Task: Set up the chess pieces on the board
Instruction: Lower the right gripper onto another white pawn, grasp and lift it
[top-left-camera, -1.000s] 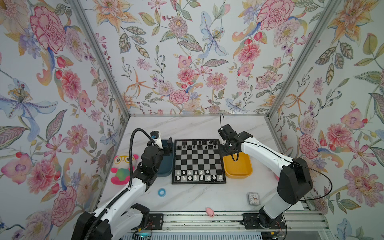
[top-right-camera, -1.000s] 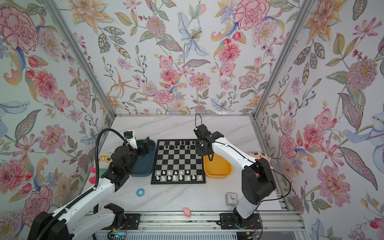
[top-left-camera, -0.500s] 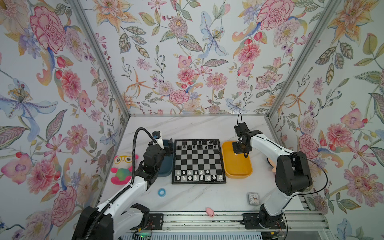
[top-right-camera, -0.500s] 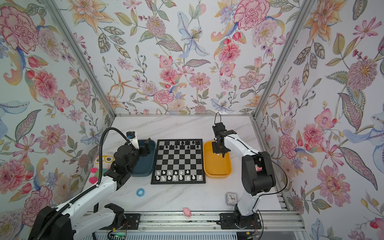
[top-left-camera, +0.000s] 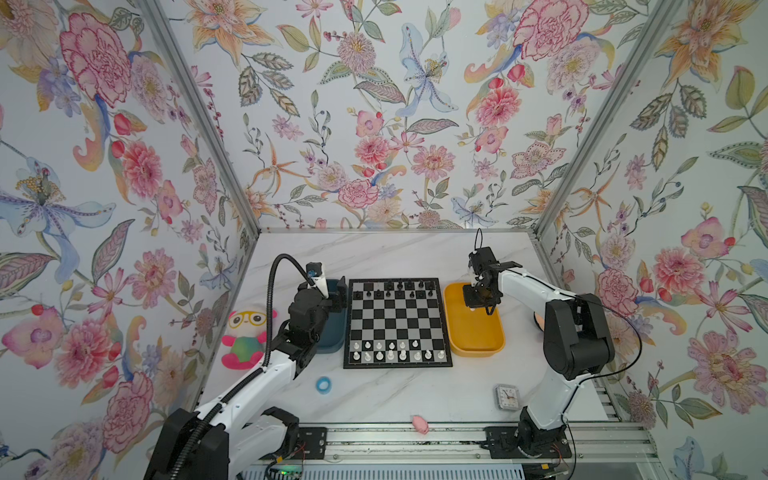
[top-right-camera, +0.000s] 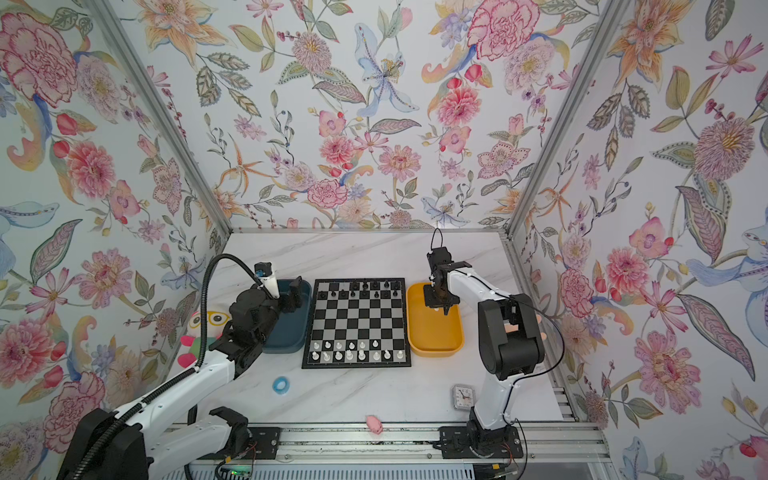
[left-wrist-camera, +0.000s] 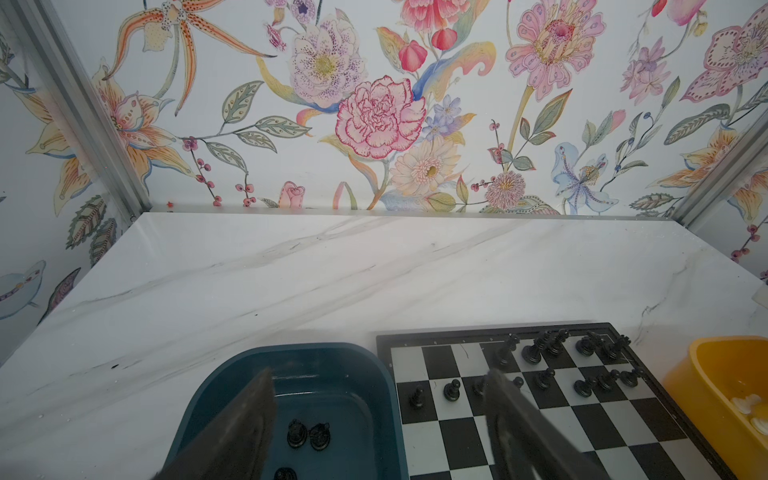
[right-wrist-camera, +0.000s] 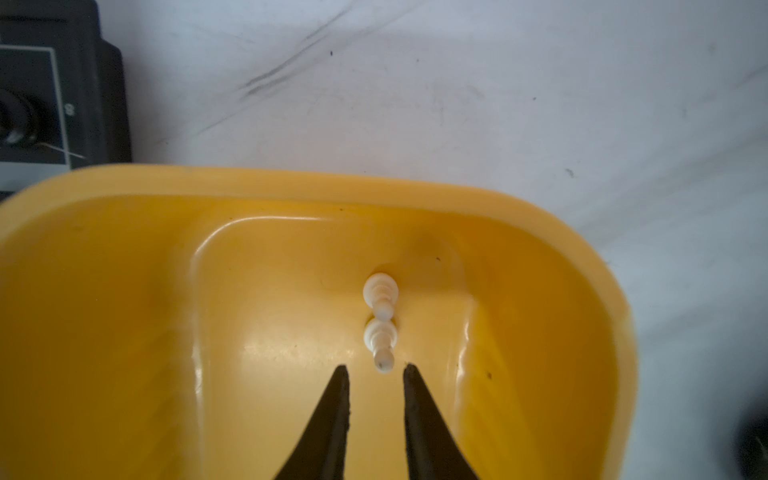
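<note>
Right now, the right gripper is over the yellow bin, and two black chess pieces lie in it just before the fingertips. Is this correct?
Only the colour is wrong: the two chess pieces are white, not black. The right wrist view shows them lying in the yellow bin just before the fingertips of the right gripper, which is over the bin.

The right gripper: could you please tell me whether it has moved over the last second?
Yes. In a top view the right gripper has gone rightward, from over the board's far right corner to over the yellow bin's far end.
</note>
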